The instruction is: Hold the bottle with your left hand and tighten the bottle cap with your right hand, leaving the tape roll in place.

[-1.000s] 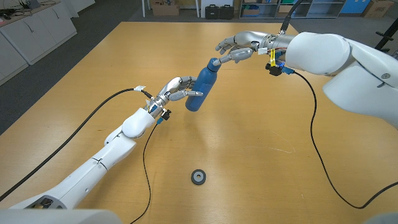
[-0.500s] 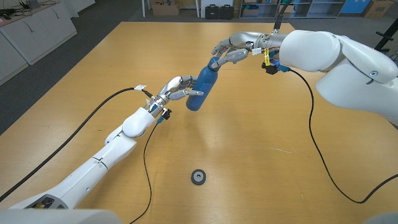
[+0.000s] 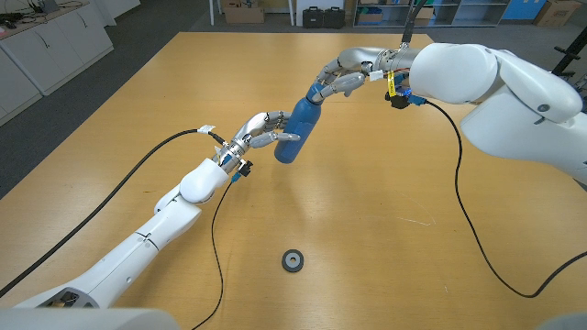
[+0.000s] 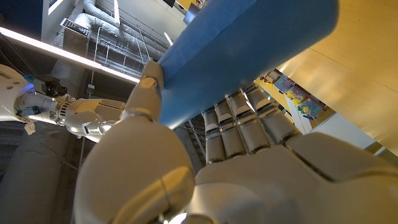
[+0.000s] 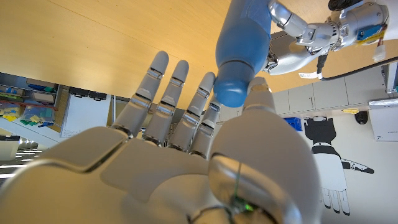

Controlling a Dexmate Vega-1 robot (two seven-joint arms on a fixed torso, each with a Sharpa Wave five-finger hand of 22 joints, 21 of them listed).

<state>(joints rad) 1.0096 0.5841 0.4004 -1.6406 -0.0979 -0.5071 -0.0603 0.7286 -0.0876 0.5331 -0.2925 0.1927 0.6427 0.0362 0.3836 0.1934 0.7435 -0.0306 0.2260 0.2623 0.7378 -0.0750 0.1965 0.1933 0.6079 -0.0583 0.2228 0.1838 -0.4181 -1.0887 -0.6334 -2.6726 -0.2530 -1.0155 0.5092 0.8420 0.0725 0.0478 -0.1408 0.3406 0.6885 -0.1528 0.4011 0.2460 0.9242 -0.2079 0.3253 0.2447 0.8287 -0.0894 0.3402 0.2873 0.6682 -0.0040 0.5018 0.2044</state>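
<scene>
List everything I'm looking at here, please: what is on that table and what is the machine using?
Bottle: one, blue, mid-table, tilted, cap end toward the right hand.
Bottle cap: one, blue, on the bottle's top.
Tape roll: one, dark grey, alone on the table near the front edge.
Table: one, light wood.
Left hand: one, silver, grips the bottle's lower body.
Right hand: one, silver, at the cap, fingers partly spread.
</scene>
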